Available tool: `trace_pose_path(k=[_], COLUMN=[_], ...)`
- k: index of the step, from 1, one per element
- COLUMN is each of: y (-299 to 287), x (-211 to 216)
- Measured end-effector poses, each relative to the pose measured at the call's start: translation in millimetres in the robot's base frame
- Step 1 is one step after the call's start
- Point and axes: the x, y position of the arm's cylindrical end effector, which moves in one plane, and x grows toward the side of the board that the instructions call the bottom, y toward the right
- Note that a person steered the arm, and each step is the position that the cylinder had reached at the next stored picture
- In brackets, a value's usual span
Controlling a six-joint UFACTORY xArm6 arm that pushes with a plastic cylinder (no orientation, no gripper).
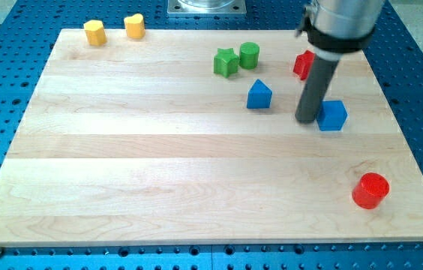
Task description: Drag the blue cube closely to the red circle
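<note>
The blue cube (333,115) lies at the view's right on the wooden board (159,165). My tip (307,120) stands right against the cube's left side. The red circle, a short red cylinder (370,190), sits near the board's bottom right corner, well below and slightly right of the cube.
A blue triangular block (259,95) lies left of my tip. A green star (226,62) and a green cylinder (249,55) sit above it. A red block (303,65) is partly hidden behind the rod. Two yellow blocks (95,32) (134,25) lie at the top left.
</note>
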Motion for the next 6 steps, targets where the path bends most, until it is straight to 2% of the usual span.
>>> trace_pose_path(k=[1,2,3,4,5,6], y=[39,68,60,46,-2,15], x=[2,42,75,63,81,117])
